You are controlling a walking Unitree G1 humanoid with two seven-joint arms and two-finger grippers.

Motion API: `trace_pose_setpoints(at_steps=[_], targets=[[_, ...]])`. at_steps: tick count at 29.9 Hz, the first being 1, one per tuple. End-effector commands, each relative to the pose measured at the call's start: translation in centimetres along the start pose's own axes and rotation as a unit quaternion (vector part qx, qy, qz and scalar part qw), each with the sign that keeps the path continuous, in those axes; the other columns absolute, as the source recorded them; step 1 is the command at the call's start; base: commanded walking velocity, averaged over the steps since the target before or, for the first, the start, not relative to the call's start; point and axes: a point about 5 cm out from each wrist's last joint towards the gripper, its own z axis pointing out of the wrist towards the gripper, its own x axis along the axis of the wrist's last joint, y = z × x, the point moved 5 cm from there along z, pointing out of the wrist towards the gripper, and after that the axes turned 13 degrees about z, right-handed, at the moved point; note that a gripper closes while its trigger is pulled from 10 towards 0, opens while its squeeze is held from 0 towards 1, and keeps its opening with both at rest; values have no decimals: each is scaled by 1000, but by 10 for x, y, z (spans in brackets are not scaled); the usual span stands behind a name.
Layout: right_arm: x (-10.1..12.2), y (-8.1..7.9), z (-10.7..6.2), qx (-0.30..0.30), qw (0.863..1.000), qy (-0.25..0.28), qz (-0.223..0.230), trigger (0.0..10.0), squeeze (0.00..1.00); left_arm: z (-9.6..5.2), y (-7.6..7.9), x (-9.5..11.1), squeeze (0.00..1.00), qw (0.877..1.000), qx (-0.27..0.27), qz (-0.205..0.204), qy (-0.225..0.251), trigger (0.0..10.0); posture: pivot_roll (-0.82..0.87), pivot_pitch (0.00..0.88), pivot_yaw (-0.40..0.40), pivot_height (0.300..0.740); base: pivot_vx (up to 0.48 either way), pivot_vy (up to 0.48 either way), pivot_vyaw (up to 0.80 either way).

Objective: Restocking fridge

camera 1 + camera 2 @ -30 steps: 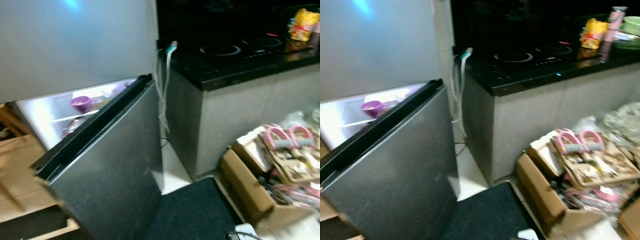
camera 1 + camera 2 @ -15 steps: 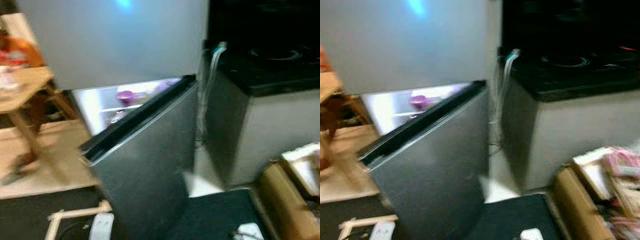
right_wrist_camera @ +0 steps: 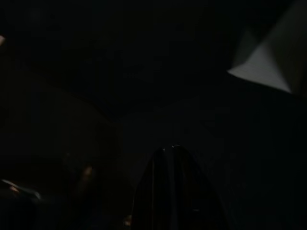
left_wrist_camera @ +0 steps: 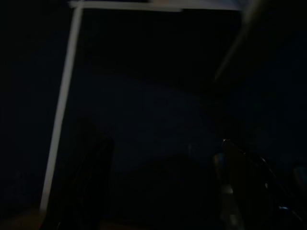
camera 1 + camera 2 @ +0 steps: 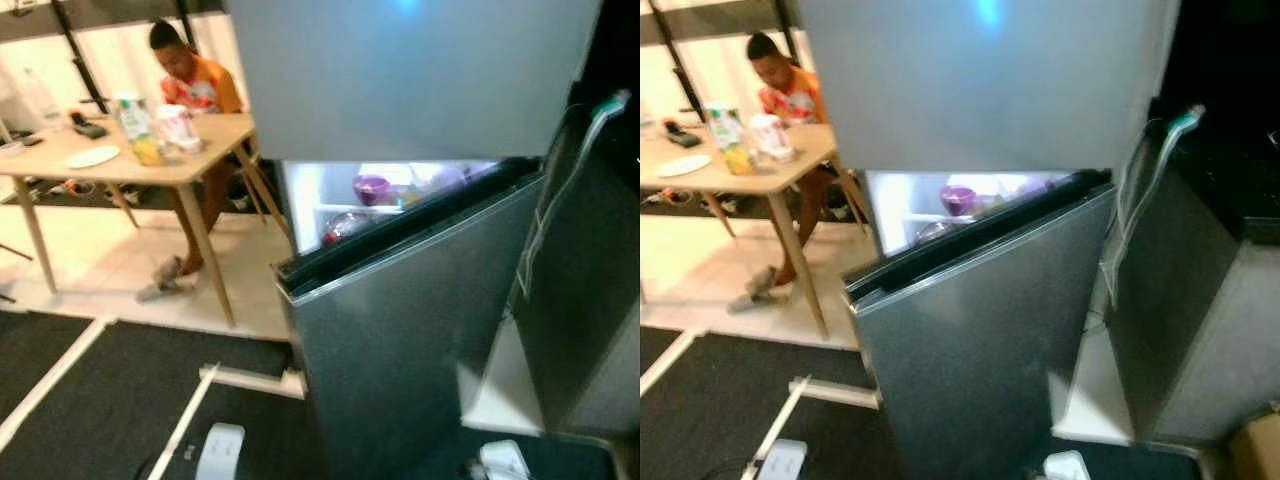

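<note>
The grey fridge stands straight ahead, its upper door closed and its lower door swung open toward me. Behind the open door the lit compartment holds a purple bowl and a few dim items on a shelf. In the dark left wrist view my left gripper hangs idle with its two fingers apart and nothing between them. The right wrist view is very dark; my right gripper shows as one joined black tip.
A person sits behind a wooden table at the left, with a bottle and a plate on it. A dark counter side with a hanging cable flanks the fridge's right. White parts of my own two arms show above the black mat.
The whole picture has swung left: the counter and the cardboard boxes have slid out on the right, and the table and the person have come in. The fridge door stands as before.
</note>
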Motion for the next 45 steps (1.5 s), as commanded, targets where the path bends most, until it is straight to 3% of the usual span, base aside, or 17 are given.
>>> trace_pose_setpoints(at_steps=[1,6,10,15,27,35,45], targets=[[-7,-5,0,10,1000,-7,3,10000,0,-2,0,-9,0,1000,-2,0,-14,10000,-86,114,72,740,0,0,800],[-3,-9,1,19,1000,-1,4,10000,0,-2,1,-8,0,1000,-2,0,-12,10000,-89,118,72,740,0,0,800],[0,-5,1,5,999,10,43,10000,0,-1,-2,-3,0,999,9,-31,-5,10000,-91,120,72,740,0,0,200],[5,-6,1,12,999,19,31,10000,0,-1,-4,2,0,999,14,-42,4,10000,-95,123,72,740,0,0,0],[38,-22,6,47,994,72,66,10000,0,0,-2,3,0,998,13,-55,5,10000,-92,125,70,740,298,0,0],[39,-25,7,50,994,74,66,10000,0,-1,-4,0,0,998,16,-55,2,10000,-86,126,68,740,388,0,0],[31,-13,4,36,994,68,72,10000,0,-1,0,-3,0,999,4,-43,-3,10000,-88,131,73,740,0,0,0]])
